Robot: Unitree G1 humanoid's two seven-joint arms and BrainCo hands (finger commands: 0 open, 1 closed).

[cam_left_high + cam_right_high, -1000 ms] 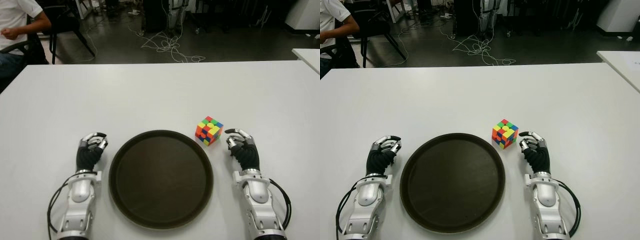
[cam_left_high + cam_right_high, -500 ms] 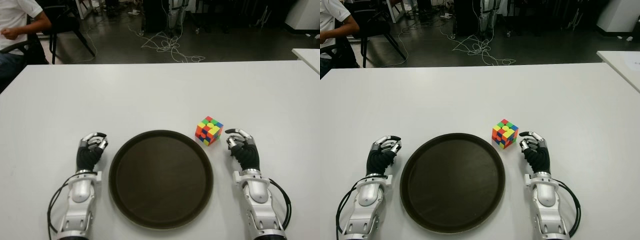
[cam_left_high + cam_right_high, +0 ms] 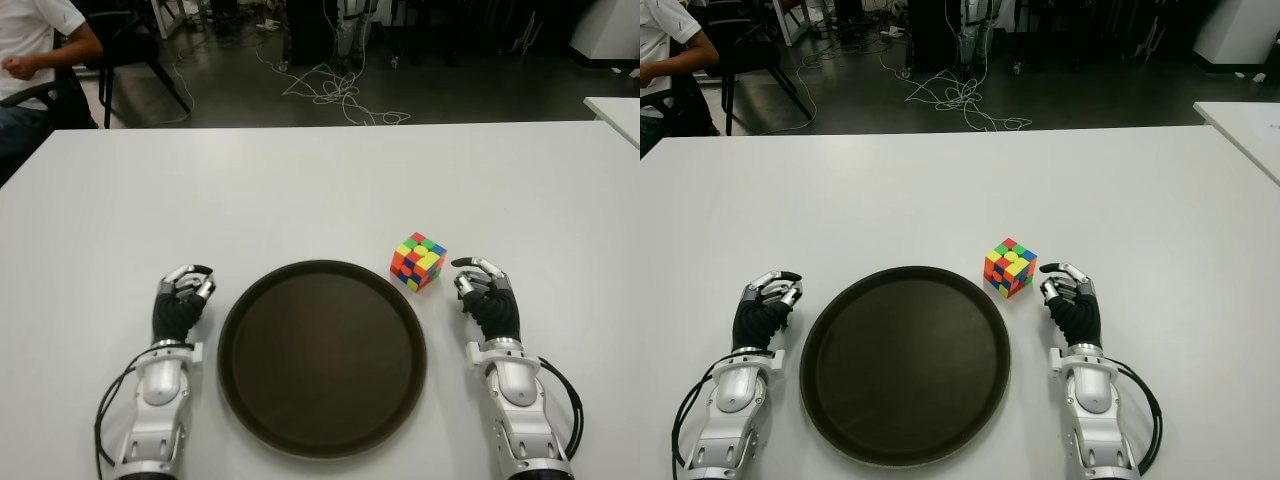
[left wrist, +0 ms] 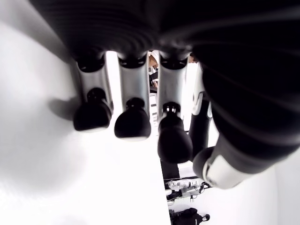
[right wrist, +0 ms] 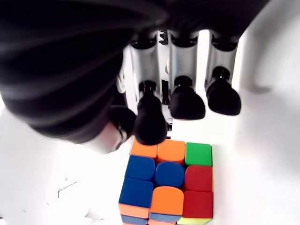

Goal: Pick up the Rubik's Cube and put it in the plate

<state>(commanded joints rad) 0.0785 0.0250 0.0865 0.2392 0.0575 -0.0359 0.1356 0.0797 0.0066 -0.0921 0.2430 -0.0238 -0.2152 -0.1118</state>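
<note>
On the white tabletop [image 3: 300, 180], seen from the left eye view, a round dark brown plate [image 3: 322, 357] serves as the landmark. Just off its far right rim stands the multicoloured Rubik's Cube [image 3: 418, 260], close to the plate but outside it. Right of the plate, near the cube and apart from it, the right hand [image 3: 488, 300] points away from the robot, forearm stretched back toward the near edge. Left of the plate, the left hand [image 3: 180, 300] mirrors that pose.

From the right eye view, the same layout holds, with a seated person [image 3: 665, 45] beyond the far left corner and loose white cables [image 3: 960, 100] on the dark floor.

Up close in the left wrist view, the left fingers [image 4: 133, 117] hang loosely curled, holding nothing.

Likewise in the right wrist view, the right fingers [image 5: 187, 101] are relaxed and empty, the cube lying just beyond them.
</note>
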